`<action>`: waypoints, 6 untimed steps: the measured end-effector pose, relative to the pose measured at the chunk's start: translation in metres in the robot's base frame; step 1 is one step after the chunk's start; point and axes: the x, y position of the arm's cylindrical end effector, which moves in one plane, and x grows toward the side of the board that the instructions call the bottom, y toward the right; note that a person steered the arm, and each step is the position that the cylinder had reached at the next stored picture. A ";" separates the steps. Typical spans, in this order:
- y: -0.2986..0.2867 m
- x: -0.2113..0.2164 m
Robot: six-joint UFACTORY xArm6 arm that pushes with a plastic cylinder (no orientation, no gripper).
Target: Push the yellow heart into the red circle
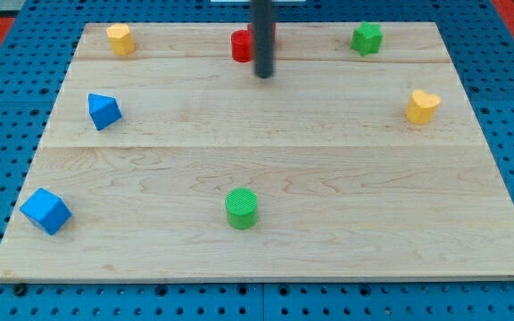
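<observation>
On a blue pegboard lies a pale wooden board (266, 169), grain running across, no writing readable anywhere. My tip (263, 75), a bare dark rod holding nothing, stands just beside the red circle (240, 46), partly hiding it. The yellow heart (422, 106), smooth and glossy, sits well apart near the view's right edge

On the board (275, 178), you find my tip (263, 75) near the view's top centre, just right of the red circle (241, 46), partly hidden behind the rod. The yellow heart (422, 106) lies well apart at the view's right. A green cylinder (242, 208) sits toward the bottom centre, with a blue cube (45, 211) at bottom left.
</observation>
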 end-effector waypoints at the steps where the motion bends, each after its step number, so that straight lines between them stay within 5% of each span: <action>1: 0.132 0.002; 2: 0.198 0.051; 3: 0.167 0.102; 5: -0.024 0.036; 6: -0.054 -0.008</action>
